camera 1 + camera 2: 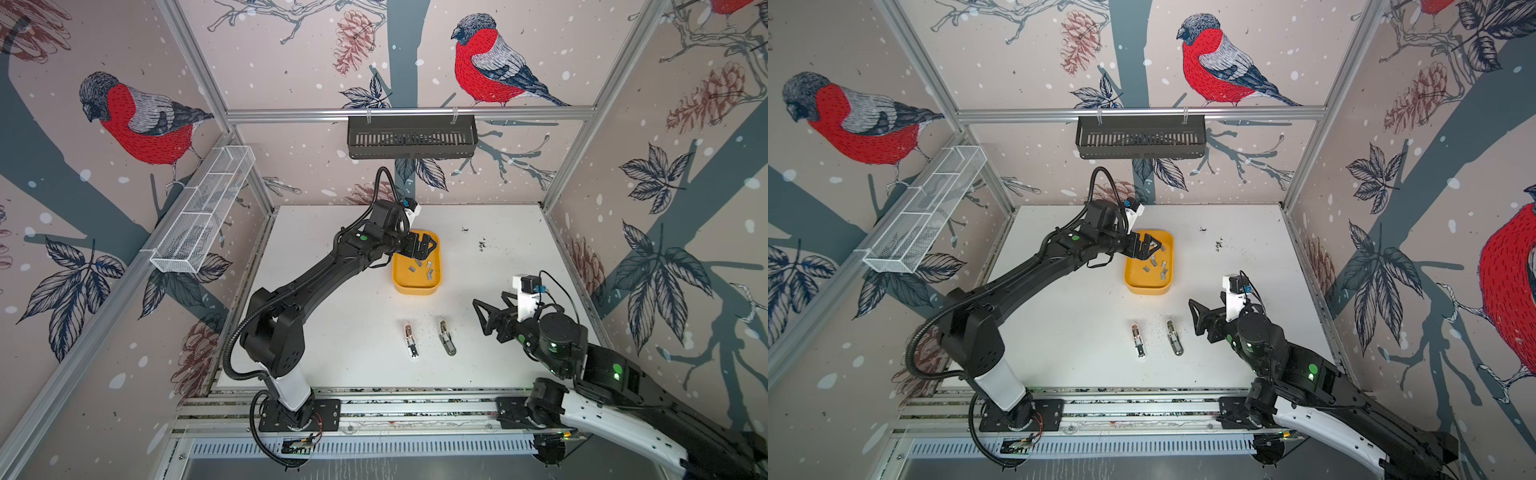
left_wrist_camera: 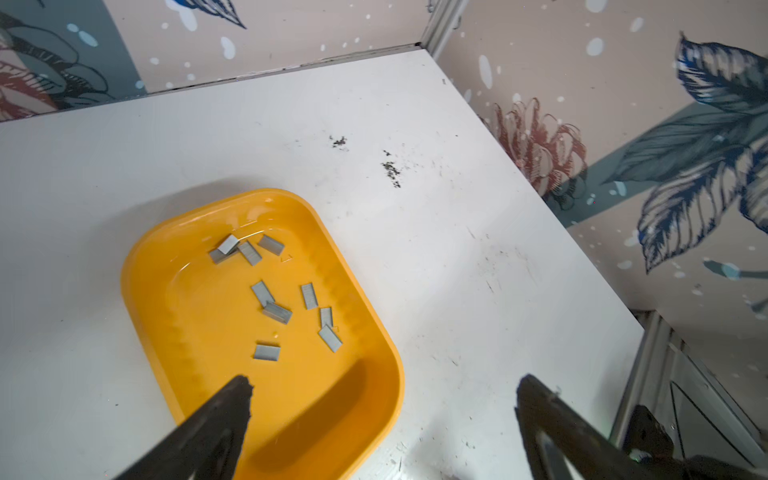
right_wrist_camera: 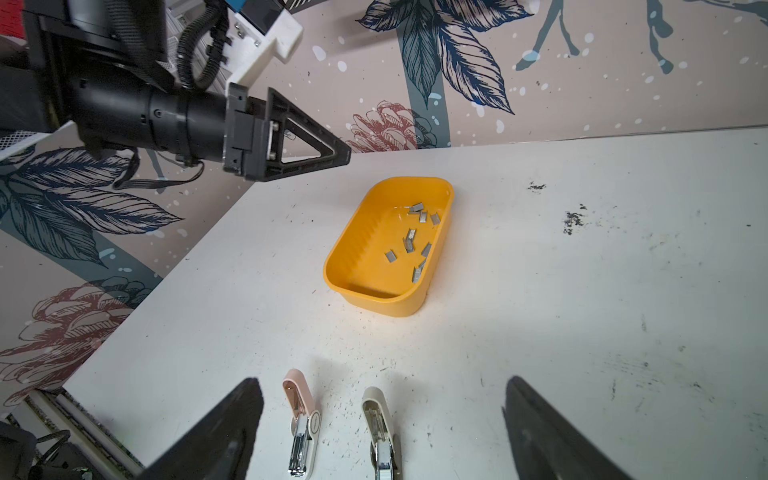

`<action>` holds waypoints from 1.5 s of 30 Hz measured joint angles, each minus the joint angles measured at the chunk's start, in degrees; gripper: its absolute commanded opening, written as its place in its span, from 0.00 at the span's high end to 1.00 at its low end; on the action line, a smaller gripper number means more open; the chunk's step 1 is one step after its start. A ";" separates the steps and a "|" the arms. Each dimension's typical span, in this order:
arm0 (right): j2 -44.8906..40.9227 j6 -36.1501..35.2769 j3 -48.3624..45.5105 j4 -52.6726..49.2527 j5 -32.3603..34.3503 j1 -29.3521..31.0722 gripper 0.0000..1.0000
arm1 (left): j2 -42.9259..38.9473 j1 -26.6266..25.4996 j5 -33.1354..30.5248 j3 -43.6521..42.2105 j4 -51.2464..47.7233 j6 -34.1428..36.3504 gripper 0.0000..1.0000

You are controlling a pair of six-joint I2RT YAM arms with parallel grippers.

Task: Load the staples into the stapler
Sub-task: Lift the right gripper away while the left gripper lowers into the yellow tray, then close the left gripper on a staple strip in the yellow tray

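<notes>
Black fingers of the left gripper (image 2: 384, 386) stand spread wide and empty over one end of the yellow tray (image 2: 137, 266), where the staples (image 2: 274, 299) lie scattered. The right gripper (image 3: 383, 382) is likewise spread and empty, hovering over the white table (image 3: 582, 311) near the pink stapler (image 3: 301, 419) and the cream stapler (image 3: 380, 432), which lie side by side apart from the tray.
</notes>
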 measured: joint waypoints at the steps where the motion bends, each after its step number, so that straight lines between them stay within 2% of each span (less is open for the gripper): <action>1: -0.52 0.00 0.28 -0.42 -0.02 0.00 0.08 | 1.18 -0.28 -1.66 1.07 -0.68 -0.63 0.01; 9: -1.40 0.02 4.42 -3.89 0.07 0.04 0.08 | 12.66 -1.88 -13.66 11.47 -4.42 -0.61 0.01; 15: -4.17 0.04 2.89 -4.94 0.48 0.15 0.09 | 25.40 -1.77 -16.96 24.28 -12.41 -2.71 0.07; 19: -5.35 0.04 2.56 -4.98 0.83 0.15 0.10 | 29.94 -1.70 -17.09 28.30 -15.61 -4.57 0.20; 21: -5.55 0.04 2.49 -4.96 1.16 0.15 0.10 | 31.67 -1.53 -17.25 30.03 -16.44 -5.53 0.42; 25: -5.60 0.02 2.36 -4.98 1.42 0.15 0.10 | 33.79 -0.81 -17.44 31.08 -17.90 -6.84 0.54; 32: -5.60 -0.04 2.25 -4.98 1.57 0.15 0.10 | 34.67 0.02 -18.25 30.86 -18.38 -8.39 0.62; 45: -5.60 -0.04 2.25 -4.98 1.60 0.15 0.10 | 36.79 0.26 -15.32 30.86 -18.99 -8.55 0.72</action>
